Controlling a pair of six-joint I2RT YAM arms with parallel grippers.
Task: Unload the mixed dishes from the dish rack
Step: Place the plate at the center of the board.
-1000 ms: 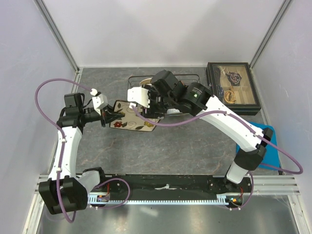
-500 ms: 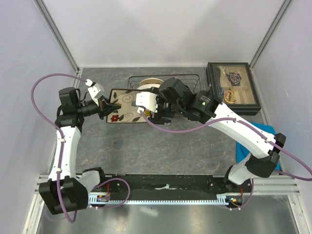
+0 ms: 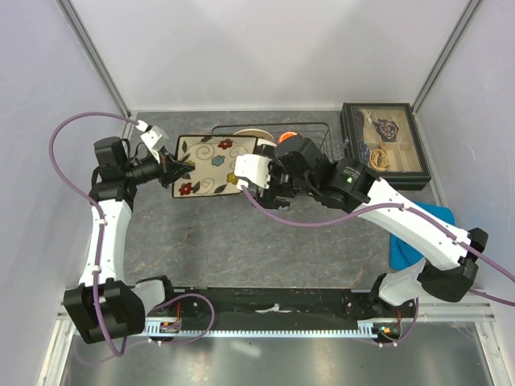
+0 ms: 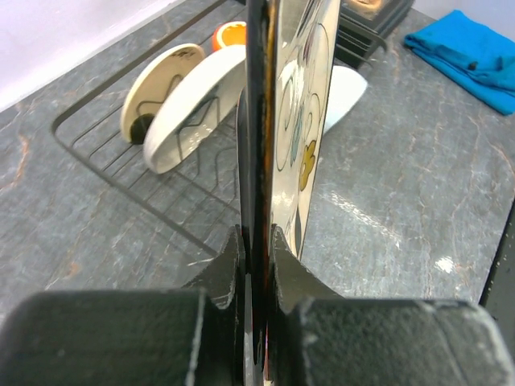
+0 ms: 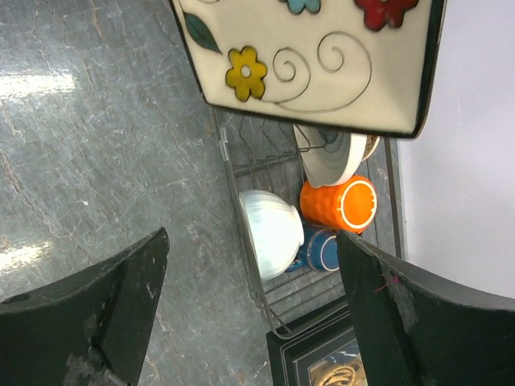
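Cream square plate (image 3: 213, 165) hangs above the grey table (image 3: 241, 241), left edge pinched by the left claw (image 3: 173, 167); right claw (image 5: 251, 237) spread wide, just off its right edge.

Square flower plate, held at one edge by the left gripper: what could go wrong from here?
1. The left gripper pinches the square flower plate at one rim only, so it may pivot or slip.
2. The plate hangs close to the dish rack; swinging it could clip the wires or the round pale plate standing there.
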